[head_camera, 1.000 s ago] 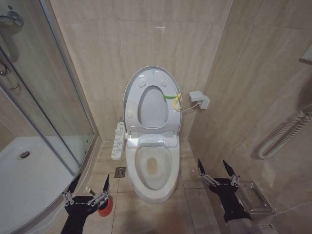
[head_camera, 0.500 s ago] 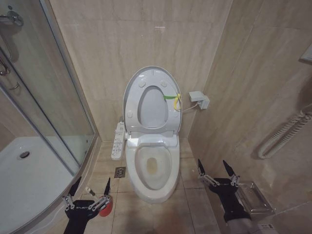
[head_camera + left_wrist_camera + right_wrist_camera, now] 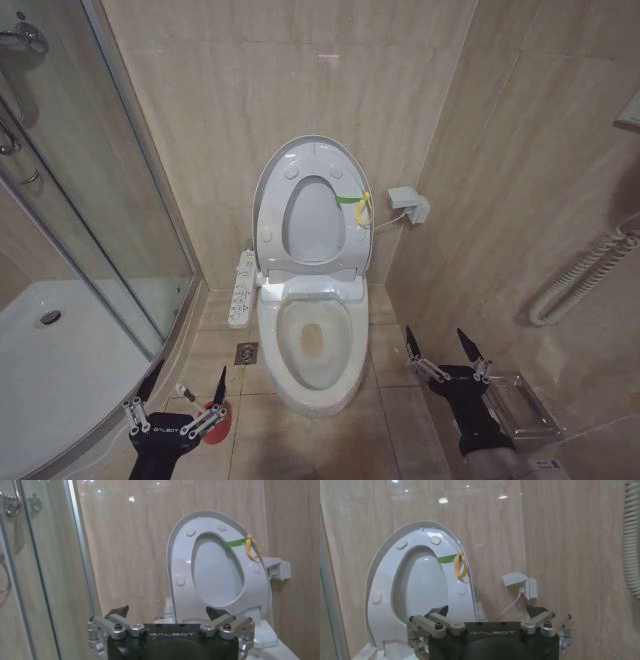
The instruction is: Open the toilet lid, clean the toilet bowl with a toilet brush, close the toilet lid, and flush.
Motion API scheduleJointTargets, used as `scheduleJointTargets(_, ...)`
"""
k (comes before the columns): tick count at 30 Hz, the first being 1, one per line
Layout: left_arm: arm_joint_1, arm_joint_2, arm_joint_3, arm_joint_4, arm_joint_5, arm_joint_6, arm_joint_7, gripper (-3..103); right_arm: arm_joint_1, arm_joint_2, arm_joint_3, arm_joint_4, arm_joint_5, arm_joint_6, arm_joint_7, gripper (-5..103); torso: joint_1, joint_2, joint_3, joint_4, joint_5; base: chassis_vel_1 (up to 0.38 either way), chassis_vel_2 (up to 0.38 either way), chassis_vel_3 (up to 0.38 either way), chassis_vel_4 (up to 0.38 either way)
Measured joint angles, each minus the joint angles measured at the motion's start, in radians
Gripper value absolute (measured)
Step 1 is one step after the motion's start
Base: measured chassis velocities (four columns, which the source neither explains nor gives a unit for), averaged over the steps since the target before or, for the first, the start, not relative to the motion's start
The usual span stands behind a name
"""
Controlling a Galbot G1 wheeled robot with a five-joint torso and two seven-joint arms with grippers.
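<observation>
The large glossy white oval plastic toilet lid (image 3: 311, 205), with a yellow-green strap at its edge, is raised upright against the beige tiled wall, above the white elongated ceramic toilet bowl (image 3: 312, 345), which is uncovered. The left gripper (image 3: 183, 388) is held high over the floor with its fingers spread wide, well above the small round red cup holder of the toilet brush (image 3: 214, 418). The right gripper (image 3: 446, 352) is held wide open and empty to the right of the bowl.
</observation>
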State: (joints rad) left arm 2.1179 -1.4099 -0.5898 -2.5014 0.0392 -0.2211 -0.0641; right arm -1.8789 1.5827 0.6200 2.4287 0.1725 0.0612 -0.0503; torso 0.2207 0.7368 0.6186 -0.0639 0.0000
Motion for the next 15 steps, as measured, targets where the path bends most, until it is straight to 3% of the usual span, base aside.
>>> scheduleJointTargets(15, -0.039, 0.021, 0.007, 0.001, -0.084, 0.028, -0.017, 100, 0.000, 0.000, 0.000, 0.000, 0.000, 0.000, 0.000, 100, 0.000, 0.000, 0.000, 0.0000, 0.0000, 0.000, 0.000, 0.000, 0.000)
